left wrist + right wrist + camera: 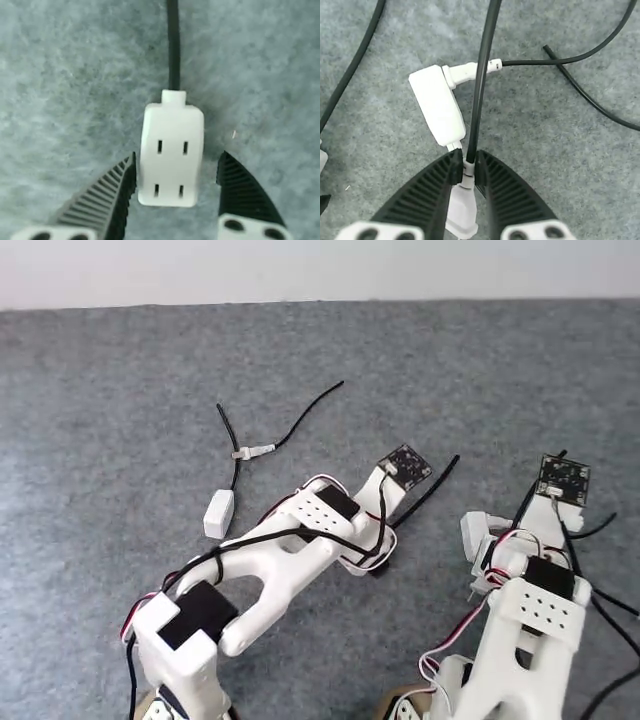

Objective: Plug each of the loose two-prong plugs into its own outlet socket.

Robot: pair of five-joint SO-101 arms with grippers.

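Three white socket blocks and three white two-prong plugs lie on the grey counter (120, 390).

The left claw (177, 157) is spread and holds nothing. Its two ribbed black fingers (117, 192) stand on either side of the first socket block (171, 150), one right at the block's side and the other a little apart from it. This block lies flat and shows two pairs of slots, both pairs empty. One black cord (173, 45) runs straight out of its far end.

The right claw (468, 154) is pressed together, pinching the held plug (461, 212) at the end where its black cord (482, 80) leaves it. The second socket block (436, 105) lies just beyond the fingertips, tilted, with its near end close to the pinched spot. The held cord passes over a white plug already plugged into this block.

In the high view, the third socket block (218, 514) lies well apart from both claws, left of the left arm. The loose plug (255, 452) lies just beyond it, one end against that block's black cord. It is not in any socket.
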